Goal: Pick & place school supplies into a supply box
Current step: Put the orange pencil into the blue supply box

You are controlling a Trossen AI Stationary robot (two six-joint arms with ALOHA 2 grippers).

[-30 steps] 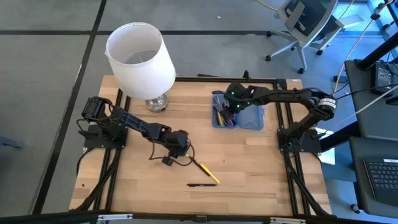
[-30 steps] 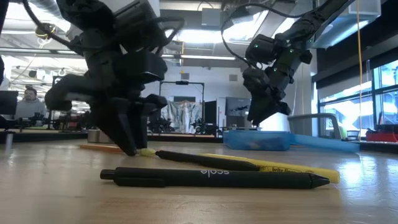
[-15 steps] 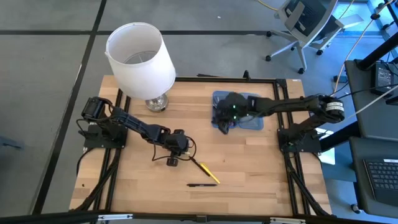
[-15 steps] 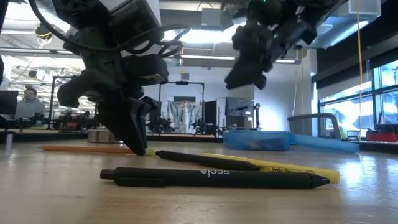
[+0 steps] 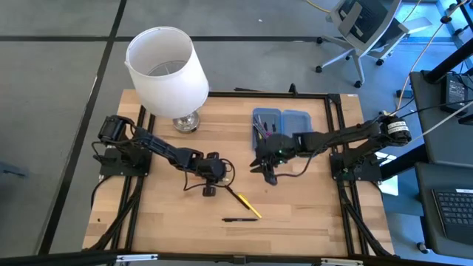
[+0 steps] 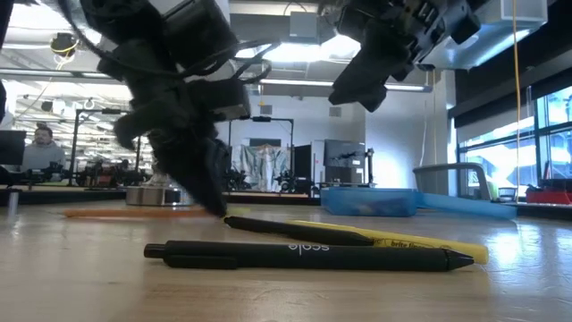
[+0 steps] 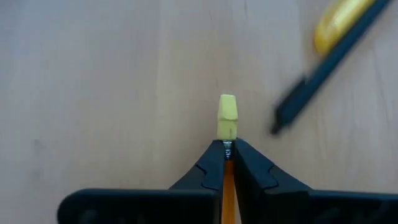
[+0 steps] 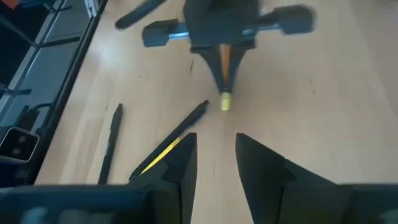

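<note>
My left gripper (image 5: 217, 182) is low over the middle of the table, shut on an orange pencil (image 7: 227, 180) with a yellow eraser cap (image 7: 227, 115). My right gripper (image 5: 264, 170) hangs open and empty above the table, between the blue supply box (image 5: 282, 130) and the loose pens. It faces the left gripper (image 8: 221, 74). A yellow pen and a black pen (image 5: 244, 202) lie crossed just beside the eraser. Another black pen (image 5: 240, 219) lies nearer the front edge. The box lies open and holds several pens. My left gripper pinches the orange pencil between its two fingers (image 7: 211, 169), right behind the metal ferrule (image 7: 227, 147) at the eraser end. The eraser cap sticks out past the fingertips. The pencil's shaft runs back between the fingers, and in the low view it lies about level just above the table (image 6: 134, 213).
A white lampshade (image 5: 166, 66) on a glass base stands at the far left. Black cables loop by the left gripper (image 5: 194, 188). The box shows in the low view (image 6: 371, 201) behind the pens. Bare wood lies at the table's near left and near right.
My right gripper has left the place above the supply box. It has come toward the table's middle and near edge and now faces the left gripper. My left gripper has stayed low by the pens, shut on the orange pencil, and has shifted a little.
</note>
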